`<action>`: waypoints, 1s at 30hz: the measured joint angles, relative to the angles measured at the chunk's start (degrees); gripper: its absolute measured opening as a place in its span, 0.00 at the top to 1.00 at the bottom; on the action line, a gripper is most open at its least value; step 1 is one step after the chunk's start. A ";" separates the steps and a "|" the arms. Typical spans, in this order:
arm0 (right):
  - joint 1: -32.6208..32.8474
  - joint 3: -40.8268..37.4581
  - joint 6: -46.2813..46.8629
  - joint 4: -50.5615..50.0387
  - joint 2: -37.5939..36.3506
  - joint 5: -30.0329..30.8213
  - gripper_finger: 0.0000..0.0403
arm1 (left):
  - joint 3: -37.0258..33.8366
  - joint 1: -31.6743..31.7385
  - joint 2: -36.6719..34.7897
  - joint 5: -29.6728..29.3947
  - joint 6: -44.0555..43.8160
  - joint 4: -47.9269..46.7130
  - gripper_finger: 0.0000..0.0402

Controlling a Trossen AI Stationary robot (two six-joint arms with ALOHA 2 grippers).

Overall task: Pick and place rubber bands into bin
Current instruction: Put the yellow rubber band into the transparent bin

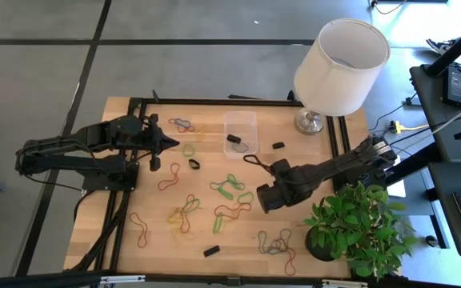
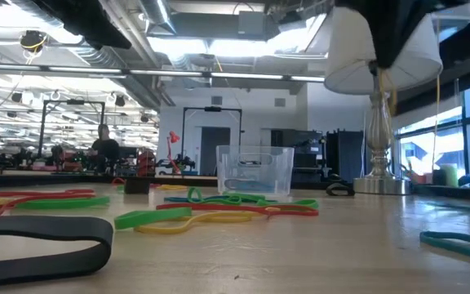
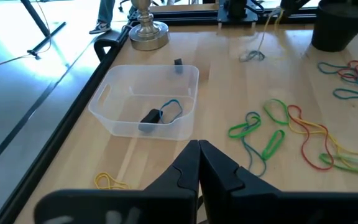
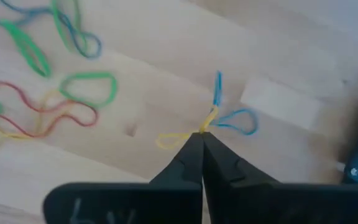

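Observation:
Rubber bands in red, green, yellow, blue and black lie scattered flat on the wooden table (image 1: 214, 204); some of them (image 4: 39, 93) show in the right wrist view. The clear bin (image 1: 241, 132) stands at the far middle of the table and is also seen in the left wrist view (image 3: 148, 102). It holds a black block and a blue band. My right gripper (image 1: 282, 186), just near of the bin, is shut on a yellow band with a blue band (image 4: 219, 118) tangled in it. My left gripper (image 1: 172, 144) waits shut at the left, holding nothing. My right gripper pinches only the yellow band between its two fingertips, and the blue band hangs tangled from it. The fingers come steeply from above. The loops spread out beyond the tips and appear to hang above the table.
A white lampshade (image 1: 342, 64) on a metal foot stands at the far right. A potted plant (image 1: 358, 228) is at the near right. Small black blocks (image 1: 278, 146) (image 1: 211, 250) lie among the bands. A black frame runs along the table's left and far edges.

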 joint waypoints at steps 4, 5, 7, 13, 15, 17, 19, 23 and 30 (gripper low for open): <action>0.02 3.72 0.00 -4.09 0.00 3.75 1.00 | 0.00 0.00 0.02 -0.01 0.00 0.00 0.99; 0.02 4.37 0.00 -4.43 0.00 4.60 1.00 | 0.00 0.00 0.02 0.01 0.00 0.00 0.99; 0.02 5.36 -0.04 -4.08 0.00 6.38 1.00 | 0.00 0.00 -0.01 0.01 0.00 0.01 1.00; 0.17 7.16 -0.21 -4.13 0.00 13.43 1.00 | 0.00 0.00 0.00 -0.02 0.00 0.00 0.99; 0.36 7.25 -0.20 -4.18 -0.02 15.35 1.00 | 0.00 0.00 0.02 -0.02 0.00 0.00 1.00; 0.39 7.25 -0.22 -4.18 0.00 16.06 1.00 | 0.00 0.00 0.02 -0.02 0.00 0.01 0.99; 0.42 7.25 -0.22 -4.18 0.00 16.80 1.00 | 0.00 0.00 0.01 -0.02 0.00 0.00 0.99; 0.42 7.25 -0.20 -4.17 0.00 17.22 1.00 | 0.00 0.00 0.01 -0.02 0.00 0.02 1.00; 0.42 7.25 -0.20 -4.15 0.00 18.64 1.00 | 0.00 0.00 0.02 -0.02 0.00 0.02 1.00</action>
